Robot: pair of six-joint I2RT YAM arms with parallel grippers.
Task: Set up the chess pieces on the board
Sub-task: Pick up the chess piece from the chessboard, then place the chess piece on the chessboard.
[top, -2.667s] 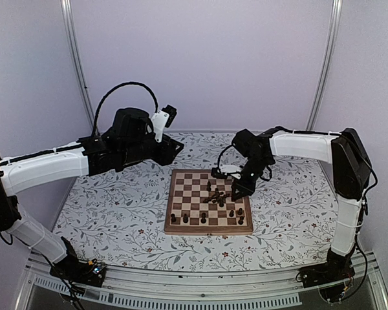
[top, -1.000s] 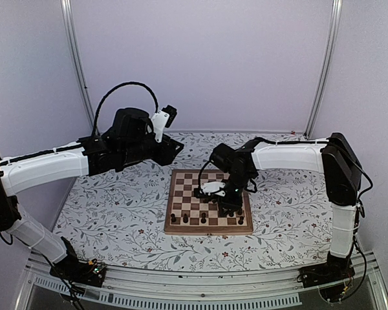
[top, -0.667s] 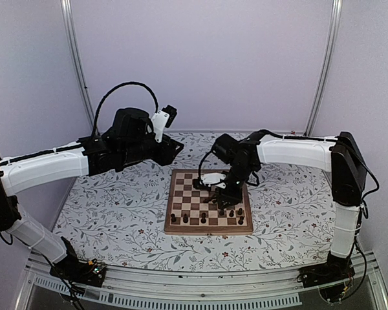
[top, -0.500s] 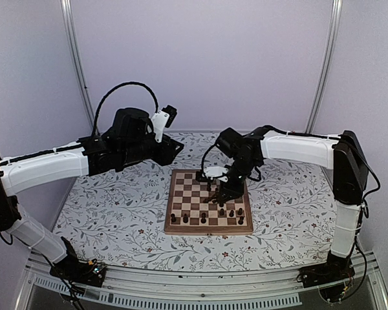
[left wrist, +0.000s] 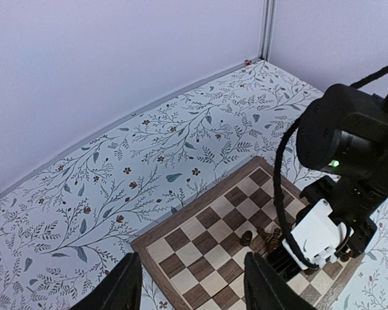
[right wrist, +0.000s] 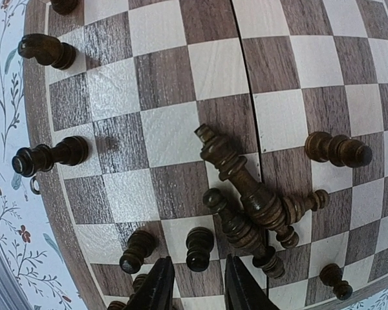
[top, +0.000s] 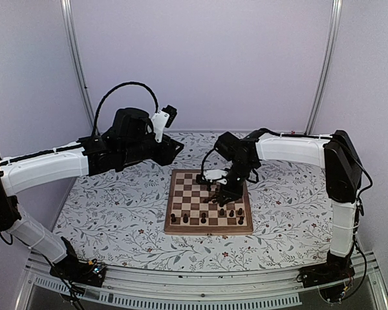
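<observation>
While the right tool [right wrist: 197, 285] hung parted and empty above tangled chess pieces [right wrist: 246, 200], a clean grasp needed one pawn [right wrist: 199, 248] centred.

Walls [top: 200, 64] were pale lilac, plain and evenly lit, on three sides. Two grey metal posts [top: 74, 58] stood at the back corners. Table [top: 116, 219] top was white, printed with grey leafy sprigs and small red flowers; a metal rail [top: 200, 284] ran along its near edge.
</observation>
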